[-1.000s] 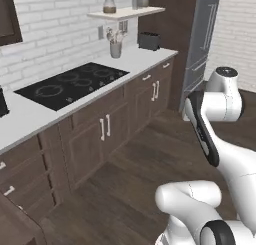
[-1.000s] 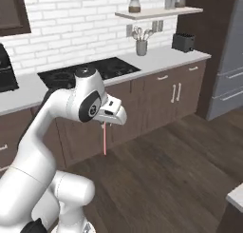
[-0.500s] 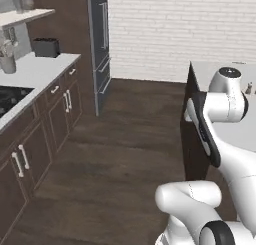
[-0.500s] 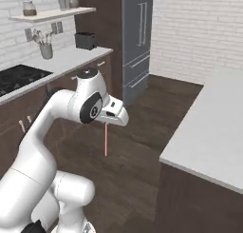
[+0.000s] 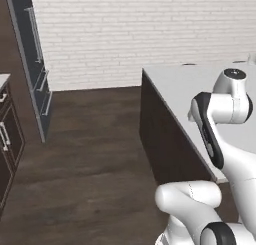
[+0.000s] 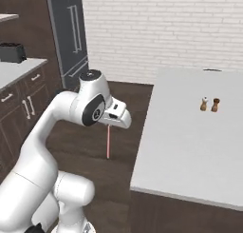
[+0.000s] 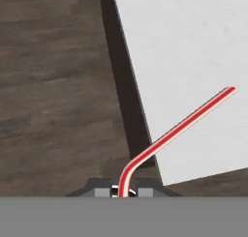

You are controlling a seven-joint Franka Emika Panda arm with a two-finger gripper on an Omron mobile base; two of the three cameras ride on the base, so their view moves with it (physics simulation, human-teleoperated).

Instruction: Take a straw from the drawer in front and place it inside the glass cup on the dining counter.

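Pincer [image 6: 113, 124]: clamped narrow on the top end of the straw [image 6: 108, 141], evidently so it travels without slipping.
Straw: hangs straight down from the pincer above the wood floor [image 6: 123, 146], just off the near edge of the surface.
Surface [image 6: 190, 141]: white dining top; two small shakers [image 6: 209, 104] stand far across it.
Glass cup: cannot be picked out.
Step judged: carrying toward the surface; placing not yet done.
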